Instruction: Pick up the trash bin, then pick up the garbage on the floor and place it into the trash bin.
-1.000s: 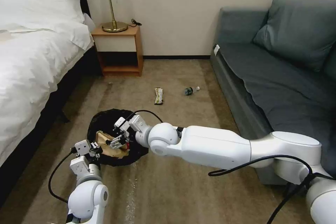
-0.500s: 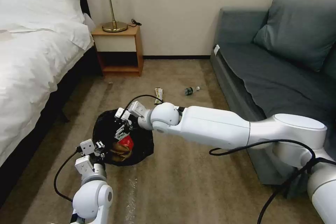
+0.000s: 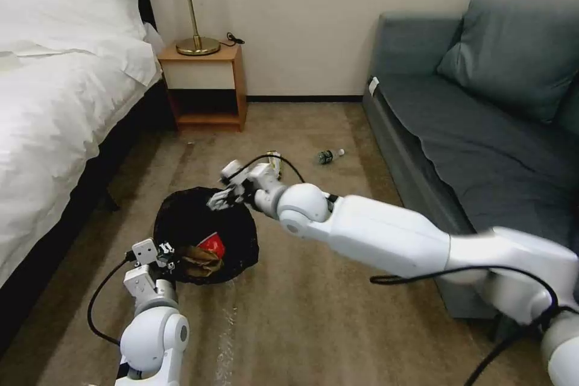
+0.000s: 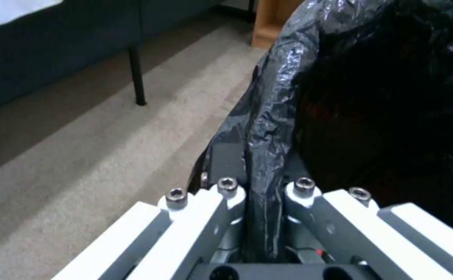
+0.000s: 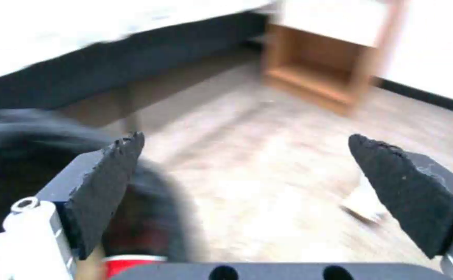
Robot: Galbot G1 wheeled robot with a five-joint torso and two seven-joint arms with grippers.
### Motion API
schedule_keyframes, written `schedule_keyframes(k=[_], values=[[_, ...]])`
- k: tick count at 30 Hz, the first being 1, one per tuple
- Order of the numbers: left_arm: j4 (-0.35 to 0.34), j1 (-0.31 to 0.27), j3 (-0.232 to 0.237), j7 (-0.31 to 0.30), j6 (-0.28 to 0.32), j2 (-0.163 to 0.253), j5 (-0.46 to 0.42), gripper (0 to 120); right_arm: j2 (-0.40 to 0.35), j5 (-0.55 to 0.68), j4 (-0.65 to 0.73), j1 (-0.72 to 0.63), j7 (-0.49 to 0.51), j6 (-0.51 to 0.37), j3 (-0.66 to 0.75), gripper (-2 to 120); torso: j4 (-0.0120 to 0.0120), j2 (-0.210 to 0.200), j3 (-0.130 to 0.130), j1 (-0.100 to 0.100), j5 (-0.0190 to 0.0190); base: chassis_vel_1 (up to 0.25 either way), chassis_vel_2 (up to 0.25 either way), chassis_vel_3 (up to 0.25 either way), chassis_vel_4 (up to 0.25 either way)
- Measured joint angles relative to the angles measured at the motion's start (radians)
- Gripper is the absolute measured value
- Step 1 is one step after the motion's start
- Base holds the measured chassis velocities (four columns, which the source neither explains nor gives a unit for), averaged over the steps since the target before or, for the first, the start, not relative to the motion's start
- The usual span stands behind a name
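R end effector (image 3: 221,199) lifted, empty.

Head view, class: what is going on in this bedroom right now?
The left end effector grips the rim of the small round bin with a crinkled black bag, holding a crushed red-and-white cup and crumpled brown paper. The open right end effector hovers at its far rim. A wrapper and bottle lie on the carpet.

A white bed (image 3: 54,102), wooden nightstand (image 3: 208,85) with brass lamp (image 3: 194,6), grey sofa (image 3: 482,126)
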Motion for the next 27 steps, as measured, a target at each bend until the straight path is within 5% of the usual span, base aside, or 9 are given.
schedule_keyframes(k=[1, 3, 14, 27], values=[[0.0, 0.0, 0.0, 0.0, 0.0, 0.0, 0.0, 4, 0.0, 0.0, 0.0, 0.0, 0.0, 0.0, 0.0, 100, 0.0, 0.0, 0.0, 0.0, 0.0, 0.0, 0.0, 0.0, 0.0], [0.009, -0.019, 0.0, 0.001, 0.013, 0.006, 0.004, 4, -0.068, -0.097, 0.003, -0.277, 0.075, 0.097, 0.293, 100, -0.0004, 0.0, 0.0, 0.0, 0.0005, 0.0, 0.0, 0.0, 0.0], [0.014, -0.034, 0.018, 0.007, 0.027, 0.013, 0.021, 4, -0.117, -0.319, 0.156, -0.744, 0.032, 0.156, 0.853, 100, -0.0006, 0.0, 0.0, 0.0, -0.0002, 0.0, 0.0, 0.0, 0.0], [0.014, -0.028, 0.02, 0.022, 0.027, 0.04, 0.017, 4, -0.026, -0.492, 0.209, -0.95, -0.07, 0.302, 1.065, 100, -0.0001, 0.0, 0.0, 0.0, -0.0003, 0.0, 0.0, 0.0, 0.0]])
